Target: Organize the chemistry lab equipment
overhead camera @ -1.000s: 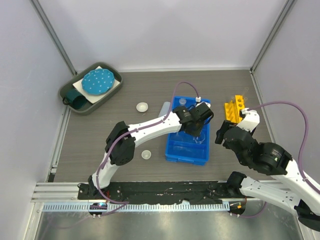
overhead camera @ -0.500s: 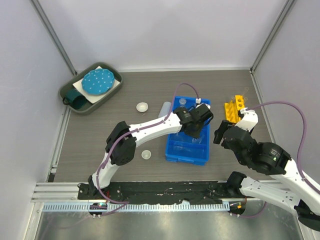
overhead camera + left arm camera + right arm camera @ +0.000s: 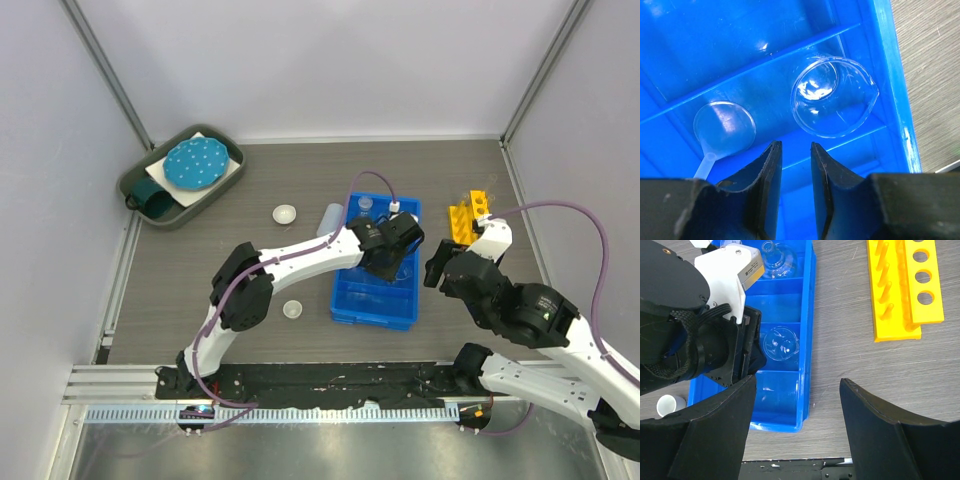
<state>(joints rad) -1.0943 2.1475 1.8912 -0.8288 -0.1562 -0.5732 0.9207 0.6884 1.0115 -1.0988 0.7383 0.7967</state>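
Blue plastic fills the left wrist view. The blue divided bin (image 3: 345, 300) lies right of the table's (image 3: 200, 260) middle, and the left gripper (image 3: 794, 150) hangs over its compartments. Its fingers (image 3: 771, 170) are drawn close, with a slim gap between them and nothing in it. At 1 o'clock from the tips a small clear beaker (image 3: 832, 97) sits in a compartment against the bin's outer wall, its spout toward 3 o'clock. At 10 o'clock from the tips lies the funnel (image 3: 725, 125), apparently in the same compartment, apart from the beaker, its stem running toward 7 o'clock.

The right gripper (image 3: 797, 382) hovers just beside the bin at its 3 o'clock edge, between the bin and the yellow holed rack (image 3: 905, 285), with its fingers (image 3: 880, 430) spread wide and holding nothing. In its wrist view the beaker shows at 11 o'clock from the gap, and a flask (image 3: 777, 260) sits in a compartment further toward 12 o'clock. The rack lies on the table at 2 o'clock from the bin, near it but apart.

Outside the bin, one small white dish (image 3: 286, 213) rests at its 10 o'clock and another white dish (image 3: 293, 309) at its 8 o'clock. The translucent bottle (image 3: 328, 218) lies just beside the bin's 11 o'clock corner. A dark green tray (image 3: 135, 190) holding a teal dotted disc (image 3: 195, 163) sits at the table's 10 o'clock corner, well apart from the rest
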